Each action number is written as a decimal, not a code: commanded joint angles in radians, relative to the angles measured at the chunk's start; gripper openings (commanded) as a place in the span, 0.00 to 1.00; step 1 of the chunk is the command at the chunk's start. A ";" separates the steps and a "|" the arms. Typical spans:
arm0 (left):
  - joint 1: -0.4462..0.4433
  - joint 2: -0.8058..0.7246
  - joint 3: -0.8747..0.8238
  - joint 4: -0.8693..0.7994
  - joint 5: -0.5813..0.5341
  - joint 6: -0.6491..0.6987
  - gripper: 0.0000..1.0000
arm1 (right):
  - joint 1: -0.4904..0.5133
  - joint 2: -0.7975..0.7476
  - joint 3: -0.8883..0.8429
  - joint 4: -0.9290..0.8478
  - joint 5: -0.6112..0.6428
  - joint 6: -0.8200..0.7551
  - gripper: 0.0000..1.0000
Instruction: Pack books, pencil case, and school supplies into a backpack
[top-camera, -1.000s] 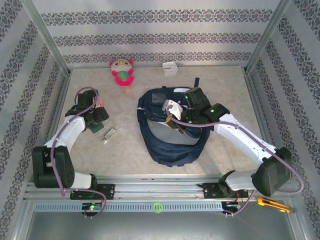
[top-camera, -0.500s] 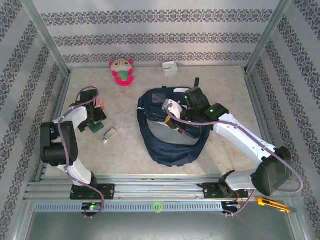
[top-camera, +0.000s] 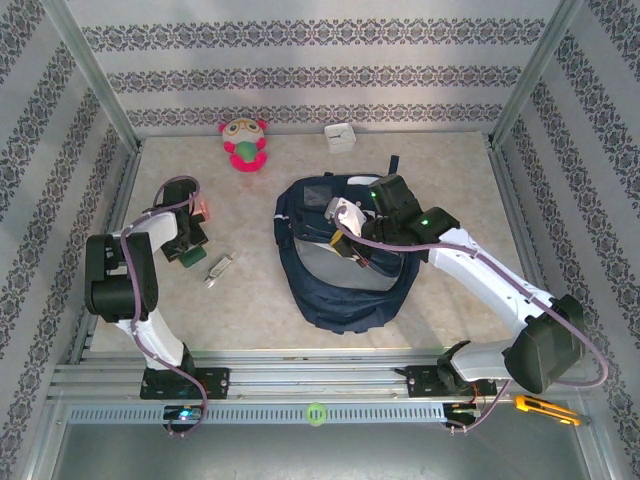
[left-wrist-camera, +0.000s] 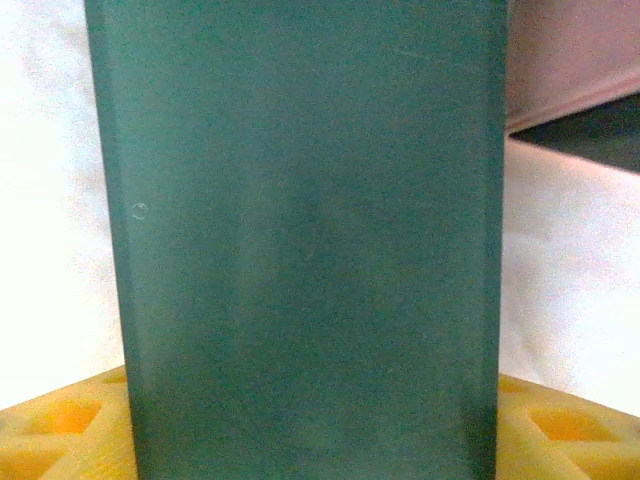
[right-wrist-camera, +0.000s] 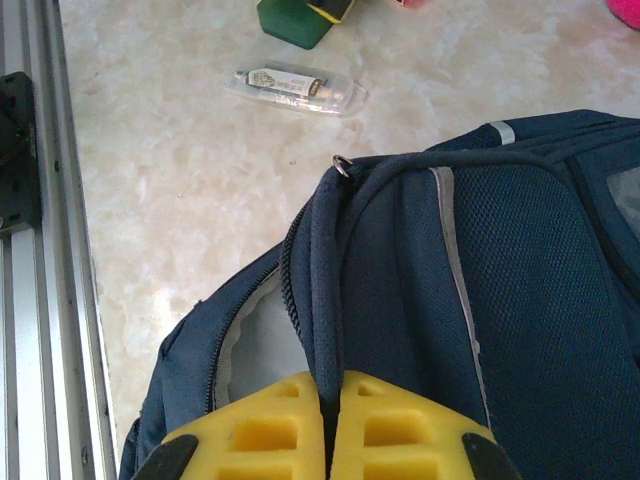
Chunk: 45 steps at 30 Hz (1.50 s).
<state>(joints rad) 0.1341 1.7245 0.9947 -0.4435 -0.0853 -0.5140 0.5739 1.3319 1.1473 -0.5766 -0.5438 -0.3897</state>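
Navy-blue fabric takes up the middle of the table (top-camera: 455, 180): the backpack (top-camera: 345, 295) lies flat there, its mouth gaping enough for me to see pale grey lining inside. From my right wrist camera, the right gripper (right-wrist-camera: 330, 395) is closed, its two yellow fingers (right-wrist-camera: 265, 430) pressed together on the thick dark rim of the backpack's opening. The rim runs up from between the fingers to a small metal zip ring (right-wrist-camera: 342, 165).

Over on the left side of the table, well apart from the backpack, the left gripper (top-camera: 187, 247) points down at the dark green piece (left-wrist-camera: 310, 230). On the left wrist camera that piece stands as a tall flat slab right in front of the lens, with a yellow finger (left-wrist-camera: 60, 425) showing at each bottom corner. The jaws stand astride it, one finger at each long edge, and they are pressing on it. The piece still rests on the table.

The pink piece (top-camera: 203, 208) sits just beside the left wrist, on its far side. A small clear packet (right-wrist-camera: 295, 88) lies flat on the table between the green piece and the backpack, touching neither. Near the back wall I see a pink-and-green plush toy (top-camera: 243, 145) and a small white box (top-camera: 340, 136), well apart from both grippers.
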 joint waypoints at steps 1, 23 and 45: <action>0.015 -0.108 -0.041 -0.004 -0.041 -0.004 0.60 | 0.014 -0.036 0.000 0.058 -0.044 0.035 0.00; -0.002 -0.867 -0.148 -0.168 0.928 0.527 0.36 | -0.118 0.071 0.141 0.099 -0.087 0.313 0.00; -0.722 -0.586 0.179 -0.711 0.485 0.336 0.31 | -0.153 0.115 0.198 0.121 -0.120 0.377 0.00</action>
<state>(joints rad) -0.5762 1.1156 1.1339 -1.0340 0.4290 -0.0277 0.4332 1.4429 1.2957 -0.5259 -0.6308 -0.0364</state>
